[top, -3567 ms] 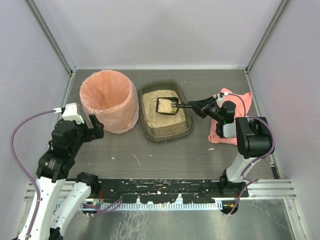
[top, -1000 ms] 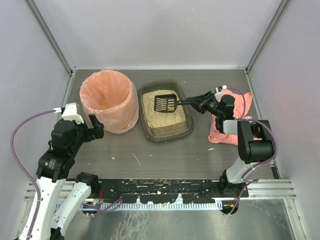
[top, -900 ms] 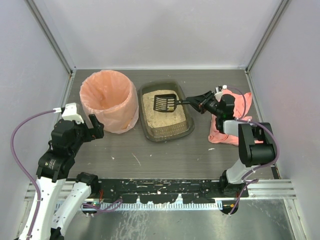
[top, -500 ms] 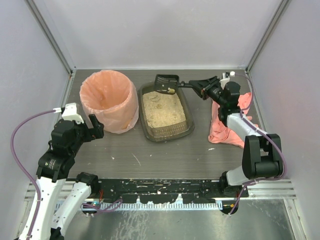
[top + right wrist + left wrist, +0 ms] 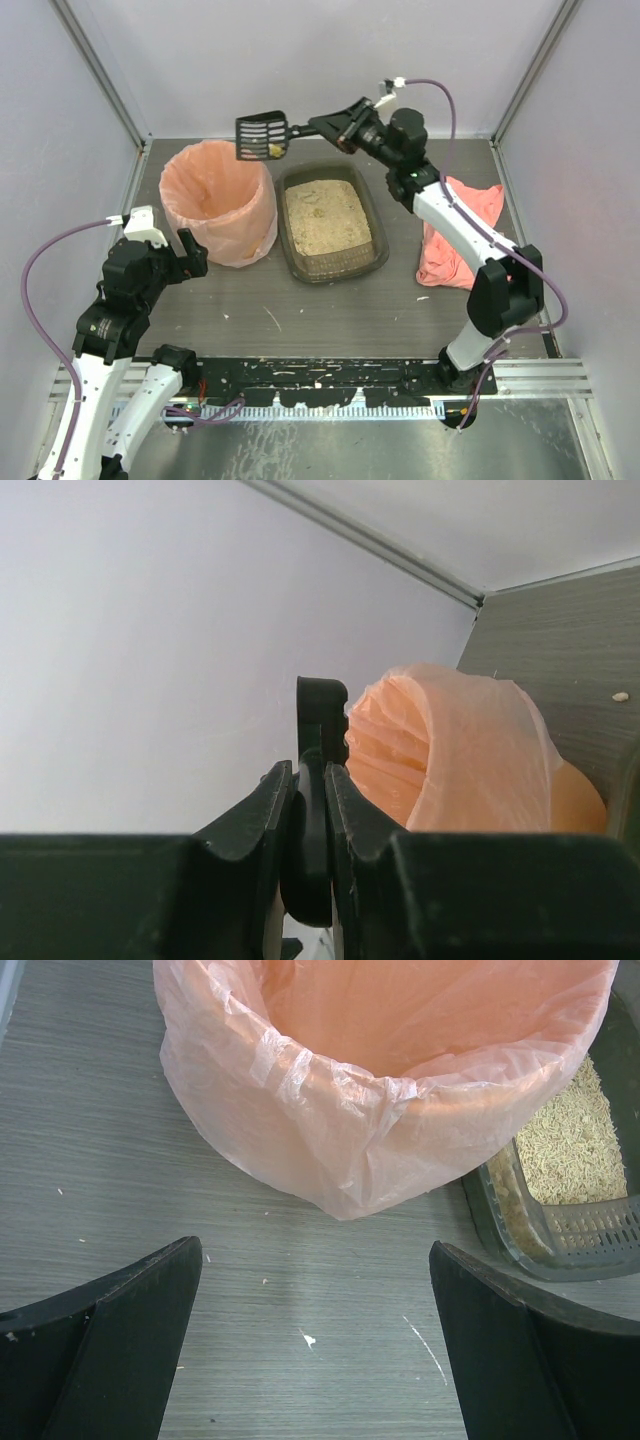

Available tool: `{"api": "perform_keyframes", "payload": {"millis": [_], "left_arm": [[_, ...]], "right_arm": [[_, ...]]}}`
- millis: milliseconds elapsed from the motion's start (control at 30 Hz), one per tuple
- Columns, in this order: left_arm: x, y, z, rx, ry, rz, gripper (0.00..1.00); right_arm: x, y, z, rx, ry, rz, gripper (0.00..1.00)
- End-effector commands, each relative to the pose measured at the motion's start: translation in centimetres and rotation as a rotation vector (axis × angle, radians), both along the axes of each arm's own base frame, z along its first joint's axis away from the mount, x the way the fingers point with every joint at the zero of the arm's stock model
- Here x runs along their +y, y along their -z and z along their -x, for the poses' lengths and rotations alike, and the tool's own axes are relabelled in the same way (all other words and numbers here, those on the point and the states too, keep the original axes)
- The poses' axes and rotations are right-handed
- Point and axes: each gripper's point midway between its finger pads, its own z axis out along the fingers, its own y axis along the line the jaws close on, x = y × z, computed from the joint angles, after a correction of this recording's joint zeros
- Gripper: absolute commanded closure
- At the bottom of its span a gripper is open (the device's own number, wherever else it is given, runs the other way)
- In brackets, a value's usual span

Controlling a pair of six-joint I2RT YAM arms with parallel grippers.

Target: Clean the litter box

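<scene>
The dark olive litter box (image 5: 372,205) with beige litter sits mid-table; its near corner shows in the left wrist view (image 5: 500,1215). My right gripper (image 5: 322,124) is shut on the handle of a black slotted scoop (image 5: 262,134), held high at the far right rim of the round bin with the peach-pink bag (image 5: 218,200). A small yellowish clump lies in the scoop. In the right wrist view the handle (image 5: 311,810) stands edge-on between the fingers, the bin (image 5: 470,755) beyond. My left gripper (image 5: 315,1345) is open and empty over bare table, just in front of the bin (image 5: 390,1070).
A crumpled pink cloth (image 5: 455,235) lies right of the litter box, under the right arm. Walls close the table at back and both sides. Small white specks (image 5: 308,1339) lie on the grey tabletop.
My right gripper has lifted the scoop out of the litter, up past the box's far edge and left to the bin's rim. The left arm has not moved.
</scene>
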Motion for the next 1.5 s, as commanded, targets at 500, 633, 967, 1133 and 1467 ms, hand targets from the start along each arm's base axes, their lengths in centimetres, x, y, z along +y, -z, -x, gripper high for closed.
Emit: {"api": "perform_keyframes", "payload": {"millis": [500,633,967,1133,1467], "left_arm": [[0.0,-1.3,-0.5,-0.05,-0.003,0.01,0.02],[0.0,-1.2,-0.5,-0.048,-0.004,0.01,0.02],[0.0,-1.2,-0.5,-0.047,-0.003,0.01,0.02],[0.1,-1.3,-0.5,-0.048,-0.006,0.008,0.02],[0.2,-1.2,-0.5,-0.048,-0.016,0.005,0.02]], "right_arm": [[13.4,-2.7,2.9,-0.73,-0.222,0.488,0.99],[14.3,-2.8,4.0,-0.848,-0.22,0.615,0.99],[15.3,-3.0,6.0,-0.965,-0.195,0.741,0.99],[15.2,-3.0,6.3,-0.939,-0.19,0.711,0.99],[13.0,-7.5,7.5,-0.799,-0.077,0.533,0.99]]}}
